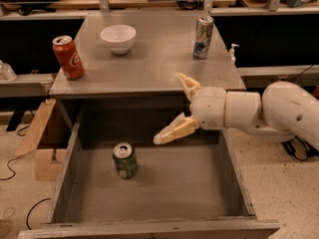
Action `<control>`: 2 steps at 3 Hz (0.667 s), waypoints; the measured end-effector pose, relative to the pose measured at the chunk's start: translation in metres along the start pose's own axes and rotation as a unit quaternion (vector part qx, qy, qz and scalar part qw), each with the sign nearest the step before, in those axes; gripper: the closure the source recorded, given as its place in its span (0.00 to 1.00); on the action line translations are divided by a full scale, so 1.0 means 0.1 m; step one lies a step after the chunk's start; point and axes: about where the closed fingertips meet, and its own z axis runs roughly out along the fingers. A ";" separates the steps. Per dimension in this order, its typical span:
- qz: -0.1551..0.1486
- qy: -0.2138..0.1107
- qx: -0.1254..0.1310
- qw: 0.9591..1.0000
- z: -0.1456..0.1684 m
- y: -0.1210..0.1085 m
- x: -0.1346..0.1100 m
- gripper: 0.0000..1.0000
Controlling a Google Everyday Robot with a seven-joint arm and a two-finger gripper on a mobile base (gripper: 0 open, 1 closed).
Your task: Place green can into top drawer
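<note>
The green can (124, 160) stands upright on the floor of the open top drawer (184, 193), left of its middle, silver top showing. My gripper (169, 108) is open and empty. It hangs above the drawer, up and to the right of the can, clear of it. One cream finger (172, 129) points down-left toward the can and the other points up by the table's front edge. The white arm reaches in from the right.
On the grey table top (149, 59) stand a red cola can (68, 57) at the left edge, a white bowl (118, 38) at the back, and a slim silver-blue can (203, 37) at the right. Cardboard (42, 138) leans on the floor left of the drawer.
</note>
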 end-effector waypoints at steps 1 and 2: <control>-0.025 0.012 0.047 0.999 -0.34 -0.45 -0.45 0.00; -0.038 0.018 0.108 0.993 -0.68 -0.88 -0.89 0.00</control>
